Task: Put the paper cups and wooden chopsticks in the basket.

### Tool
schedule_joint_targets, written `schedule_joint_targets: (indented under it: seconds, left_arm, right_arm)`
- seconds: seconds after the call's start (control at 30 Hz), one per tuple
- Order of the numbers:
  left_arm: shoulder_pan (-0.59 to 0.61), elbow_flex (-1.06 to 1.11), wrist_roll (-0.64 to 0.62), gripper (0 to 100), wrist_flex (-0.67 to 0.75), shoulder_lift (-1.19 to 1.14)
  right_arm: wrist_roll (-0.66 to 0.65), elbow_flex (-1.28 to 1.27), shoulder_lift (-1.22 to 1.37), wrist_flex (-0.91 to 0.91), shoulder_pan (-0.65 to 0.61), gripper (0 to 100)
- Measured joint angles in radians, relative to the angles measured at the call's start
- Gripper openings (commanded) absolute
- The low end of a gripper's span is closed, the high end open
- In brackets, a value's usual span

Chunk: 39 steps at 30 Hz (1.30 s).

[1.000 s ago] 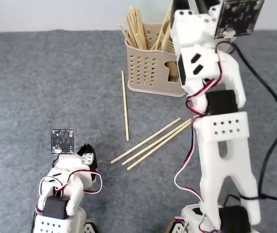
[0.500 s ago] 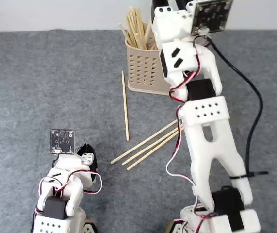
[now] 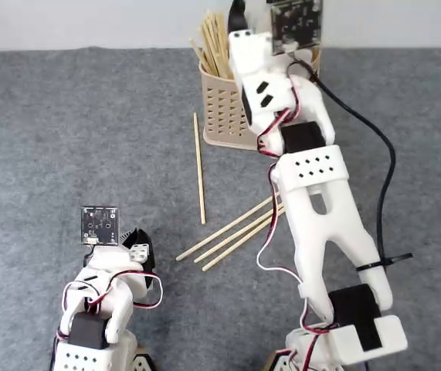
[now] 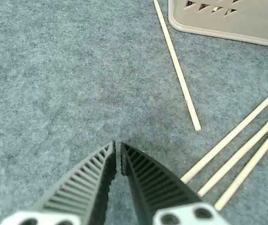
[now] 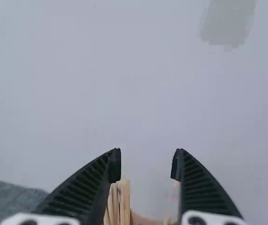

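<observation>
Right gripper spread open above beige perforated plastic basket. Left gripper clenched, empty. Four loose wooden chopsticks lie on grey carpet.

The right arm stretches across the grey table and over the basket, which holds upright sticks. A single chopstick lies just beside the basket. Three chopsticks lie side by side nearby, their far ends under the arm. The left arm sits folded at the near edge.

Four loose chopsticks beside upright beige basket
</observation>
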State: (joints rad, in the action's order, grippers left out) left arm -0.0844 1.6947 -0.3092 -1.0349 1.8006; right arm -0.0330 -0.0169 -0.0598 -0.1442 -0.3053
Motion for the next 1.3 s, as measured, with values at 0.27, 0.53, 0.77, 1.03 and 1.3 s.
schedule_joint_targets:
  seconds: [0.27, 0.53, 0.77, 1.03, 1.3]
  left_arm:
    - [0.000, 0.000, 0.000, 2, 0.000, 0.000]
    - [0.000, 0.000, 0.000, 2, 0.000, 0.000]
    - [0.000, 0.000, 0.000, 2, 0.000, 0.000]
    - [0.000, 0.000, 0.000, 2, 0.000, 0.000]
    - [0.000, 0.000, 0.000, 2, 0.000, 0.000]
  right_arm:
    - [0.000, 0.000, -0.140, -0.367, -0.003, 11.6]
    - [0.135, 0.000, -0.227, -0.830, -0.003, 11.9]
    - [0.270, 0.000, -0.222, -1.163, -0.003, 12.0]
    - [0.416, 0.002, -0.061, -1.257, 0.020, 20.7]
    - [0.473, 0.000, 0.166, -1.260, 0.118, 25.3]
